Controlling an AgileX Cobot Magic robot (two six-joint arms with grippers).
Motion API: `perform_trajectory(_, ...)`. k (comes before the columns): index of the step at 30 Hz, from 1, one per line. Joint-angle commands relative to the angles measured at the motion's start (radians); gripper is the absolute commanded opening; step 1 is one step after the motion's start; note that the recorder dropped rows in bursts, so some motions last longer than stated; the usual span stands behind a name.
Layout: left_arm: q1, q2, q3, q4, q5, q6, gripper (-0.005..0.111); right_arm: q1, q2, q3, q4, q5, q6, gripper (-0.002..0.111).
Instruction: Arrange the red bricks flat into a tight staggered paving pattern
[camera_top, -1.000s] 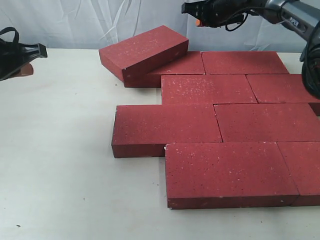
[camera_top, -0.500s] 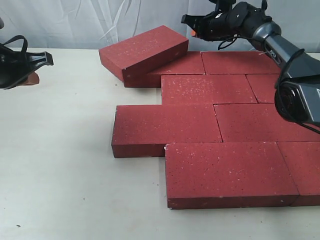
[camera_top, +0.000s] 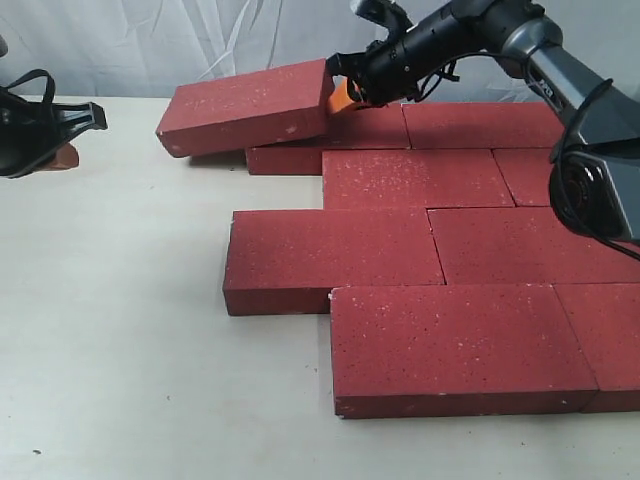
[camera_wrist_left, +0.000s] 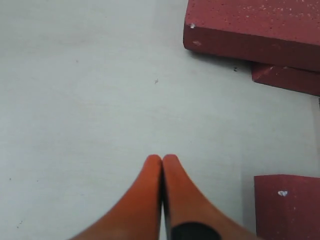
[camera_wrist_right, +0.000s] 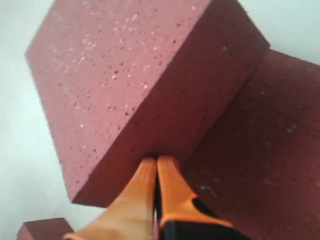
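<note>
Swinging leftward since a second ago, the loose brick (camera_top: 245, 105) is now showing its long side, and my right pincer (camera_top: 345, 95) is lower, at the brick's end. At the far left, my left pincer (camera_top: 66, 150) is hovering over the bench (camera_top: 110, 330), fingertips pressed together and empty. The loose brick is lying tilted, its right end resting on a back-row brick (camera_top: 365, 130). My right pincer, tips squeezed together, is pushing against that end. The other red bricks (camera_top: 430, 250) are lying flat in staggered rows.
</note>
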Motion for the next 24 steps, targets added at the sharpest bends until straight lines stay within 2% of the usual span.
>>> perform_trajectory(1, 0.005, 0.005, 0.003, -0.009, -0.01, 0.003, 0.0, -0.001, -0.031, -0.008, -0.012, -0.012, 0.025, -0.001)
perform_trajectory(7, 0.005, 0.005, 0.003, -0.017, -0.01, 0.003, 0.0, 0.008, -0.02, -0.008, -0.148, -0.251, 0.218, -0.001)
perform_trajectory(12, 0.005, 0.005, 0.003, -0.023, -0.01, 0.003, 0.0, 0.028, -0.02, -0.004, -0.168, -0.342, 0.241, -0.001)
perform_trajectory(20, 0.005, 0.005, 0.003, -0.025, -0.01, 0.003, 0.0, 0.026, -0.02, -0.004, -0.157, -0.149, 0.244, -0.001)
perform_trajectory(24, 0.005, 0.005, 0.003, -0.025, -0.01, 0.003, 0.0, 0.03, -0.02, -0.004, -0.016, -0.017, 0.092, -0.001)
